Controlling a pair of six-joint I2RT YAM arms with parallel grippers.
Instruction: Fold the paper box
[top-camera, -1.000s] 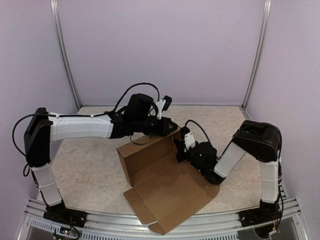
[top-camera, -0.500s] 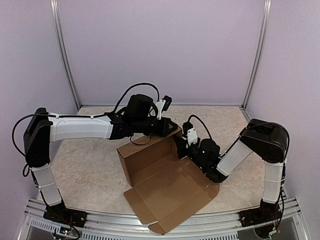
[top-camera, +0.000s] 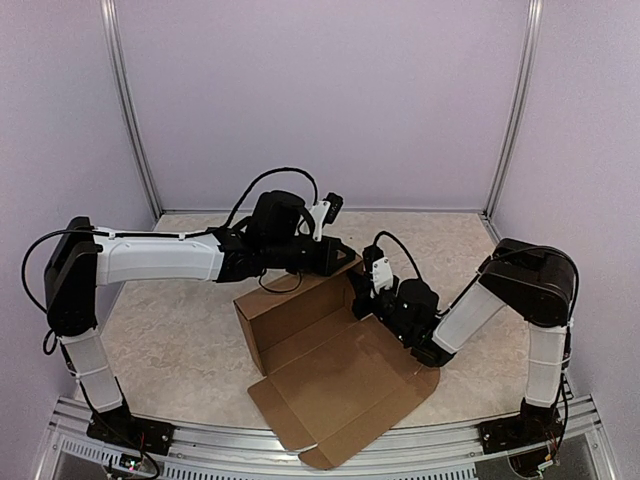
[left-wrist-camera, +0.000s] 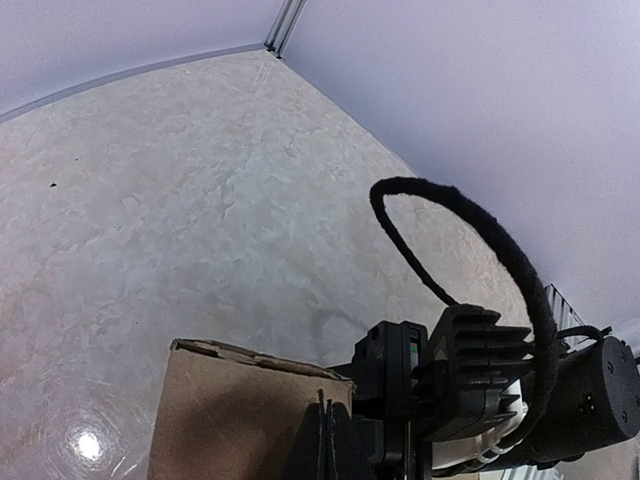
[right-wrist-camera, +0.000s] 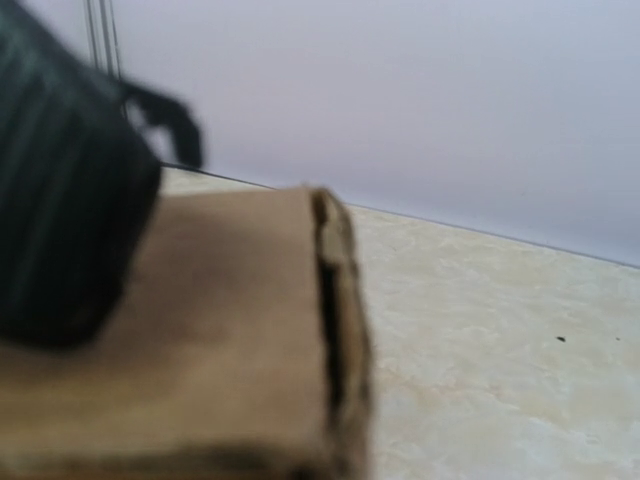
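Brown cardboard paper box (top-camera: 330, 385), die-cut and half formed, is sitting in the middle of the frame on the beige marbled table (top-camera: 180, 330). Its rear wall (top-camera: 290, 305) is standing up, and its wide flat panel is lying toward the bottom edge.

The black two-finger left gripper (top-camera: 338, 257) is reaching in from the left. Its jaws are closed, and it looks to be pinching the wall's upper right corner. In the left wrist view the cardboard is running right up to the fingertips.

The black right gripper (top-camera: 362, 298) is pressing in just beside it at the box's right end. Its jaws are closed too. Whether it is actually holding the flap I cannot tell, because its own view is a blur of cardboard.

The two grippers are crowding one corner, so they could collide. A pull against the crease could tear the corner or drag the box across the table. If the pinch slips, the wall could spring back down.
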